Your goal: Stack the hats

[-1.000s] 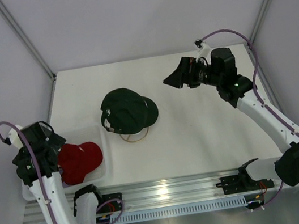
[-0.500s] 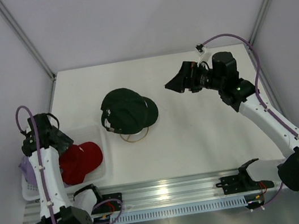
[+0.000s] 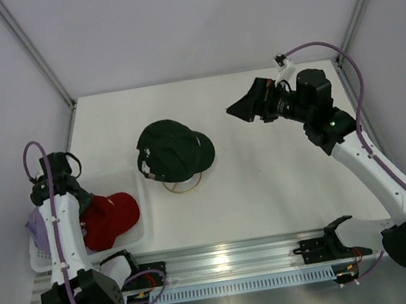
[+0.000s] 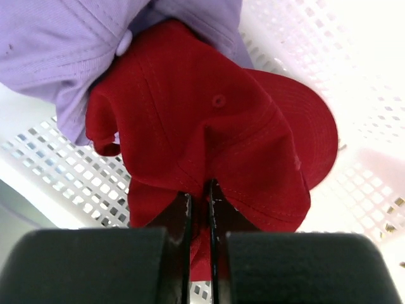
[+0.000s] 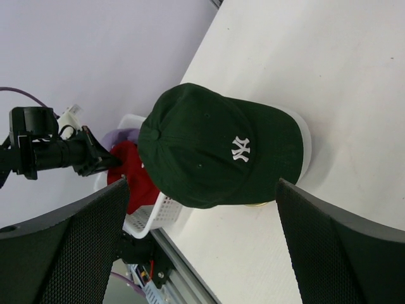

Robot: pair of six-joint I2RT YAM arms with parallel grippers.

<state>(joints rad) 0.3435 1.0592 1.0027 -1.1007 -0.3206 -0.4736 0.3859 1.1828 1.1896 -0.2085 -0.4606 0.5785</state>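
A red hat (image 3: 114, 215) (image 4: 215, 126) lies in the white mesh basket (image 3: 145, 232) at the left. A lavender hat (image 3: 35, 227) (image 4: 69, 44) lies partly under it. My left gripper (image 3: 82, 206) (image 4: 199, 190) is down in the basket, shut on a fold of the red hat's fabric. On the table's middle a dark green hat (image 3: 175, 150) (image 5: 215, 145) with a white NY logo tops a stack, and a white brim (image 5: 306, 149) shows beneath it. My right gripper (image 3: 240, 108) (image 5: 202, 183) hangs open to the right of that stack, holding nothing.
A gold wire ring (image 3: 184, 186) peeks out under the stack's near side. The basket's mesh wall (image 4: 57, 183) surrounds the left gripper. An aluminium rail (image 3: 229, 261) runs along the table's near edge, and grey walls close in the left, back and right.
The left gripper has dropped into the basket onto the red hat and closed on its fabric. The right arm has drifted slightly right, still open.
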